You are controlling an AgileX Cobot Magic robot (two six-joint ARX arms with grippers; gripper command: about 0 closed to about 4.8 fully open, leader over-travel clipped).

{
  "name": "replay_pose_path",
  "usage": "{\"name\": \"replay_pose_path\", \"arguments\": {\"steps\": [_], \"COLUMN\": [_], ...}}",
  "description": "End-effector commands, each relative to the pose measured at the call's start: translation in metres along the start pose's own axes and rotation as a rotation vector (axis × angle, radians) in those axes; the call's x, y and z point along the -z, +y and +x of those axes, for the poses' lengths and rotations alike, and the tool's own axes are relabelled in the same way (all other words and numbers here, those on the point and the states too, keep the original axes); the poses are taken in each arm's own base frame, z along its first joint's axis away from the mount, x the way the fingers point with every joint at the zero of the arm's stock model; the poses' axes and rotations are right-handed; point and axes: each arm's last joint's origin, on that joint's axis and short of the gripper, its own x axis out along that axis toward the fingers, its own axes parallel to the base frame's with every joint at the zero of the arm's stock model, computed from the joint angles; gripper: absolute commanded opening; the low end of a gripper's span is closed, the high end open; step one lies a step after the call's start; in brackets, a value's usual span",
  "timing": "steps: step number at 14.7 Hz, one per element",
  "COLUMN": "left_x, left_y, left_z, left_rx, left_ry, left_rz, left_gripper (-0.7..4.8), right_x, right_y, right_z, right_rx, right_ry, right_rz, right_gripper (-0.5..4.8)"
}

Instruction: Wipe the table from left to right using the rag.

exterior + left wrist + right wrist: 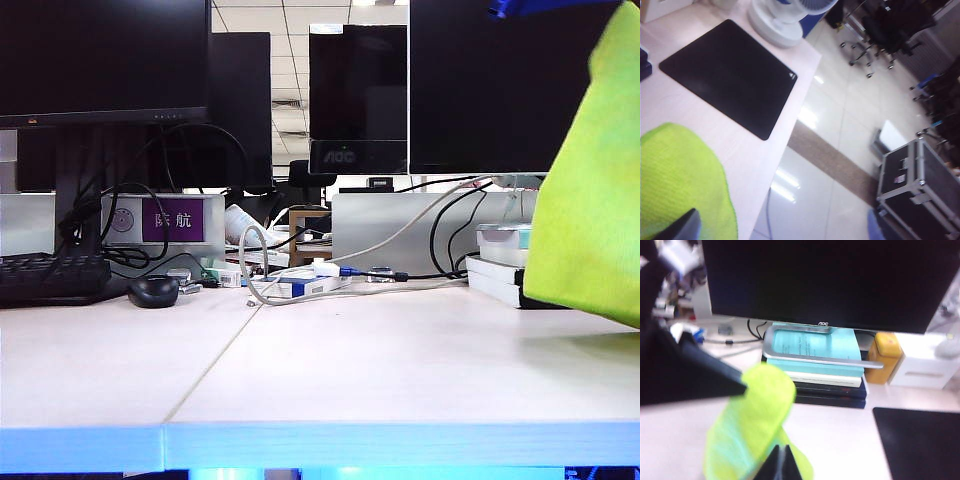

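Note:
The lime-green rag (590, 200) hangs in the air over the right part of the white table (350, 370), its lower edge just above the top. In the right wrist view my right gripper (781, 452) is shut on the rag (755, 425), which droops from the pinched black fingertips. My left gripper (782, 220) is open: one dark finger (680, 227) shows in front of the rag (680, 180), and nothing sits between the jaws. A dark arm (680, 370) stands close beside the rag. A blue part (540, 8) shows at the rag's top in the exterior view.
A black mouse pad (730, 75) and a white fan (785, 20) sit near the table's right end, with floor beyond. Stacked books (815, 370) and a yellow container (883, 357) stand under the monitor. Keyboard (50, 275), mouse (153, 290) and cables (330, 275) lie at the back.

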Motion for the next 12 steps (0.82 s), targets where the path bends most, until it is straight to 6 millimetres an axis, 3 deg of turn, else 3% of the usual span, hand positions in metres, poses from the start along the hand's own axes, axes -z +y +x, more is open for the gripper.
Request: {"name": "replay_pose_path", "arguments": {"steps": [1, 2, 3, 5, 8, 9, 10, 11, 12], "left_x": [-0.011, -0.015, -0.017, -0.018, -0.018, -0.018, -0.018, -0.018, -0.018], "left_y": [-0.007, -0.008, -0.010, -0.012, -0.012, -0.012, -0.014, -0.014, -0.019], "left_z": [-0.011, -0.016, -0.017, -0.019, -0.018, -0.018, -0.018, -0.019, -0.022], "left_rx": [0.080, 0.103, 0.124, 0.139, 0.143, 0.151, 0.200, 0.214, 0.271], "left_ry": [-0.045, -0.057, -0.061, -0.066, -0.066, -0.062, -0.047, -0.042, -0.027], "left_rz": [-0.003, -0.008, -0.009, -0.007, 0.009, 0.016, 0.076, 0.087, 0.147], "left_gripper": [4.37, 4.37, 4.40, 4.39, 2.10, 1.83, 1.18, 1.18, -0.04], "right_x": [-0.001, -0.002, -0.002, -0.002, -0.002, -0.002, -0.002, -0.003, -0.007], "right_y": [0.001, 0.001, 0.001, 0.001, 0.001, 0.001, 0.002, 0.003, 0.005], "right_z": [0.000, 0.000, 0.000, 0.000, 0.000, 0.000, 0.000, 0.000, 0.000], "right_rx": [-0.040, -0.035, -0.034, -0.033, -0.034, -0.034, -0.045, -0.056, -0.123], "right_ry": [-0.006, -0.007, -0.008, -0.008, -0.008, -0.008, -0.013, -0.019, -0.043], "right_rz": [-0.063, -0.083, -0.090, -0.090, -0.090, -0.089, -0.083, -0.076, -0.045], "right_gripper": [1.58, 3.07, 3.50, 3.45, 3.05, 1.80, 1.01, 1.02, -0.06]}}
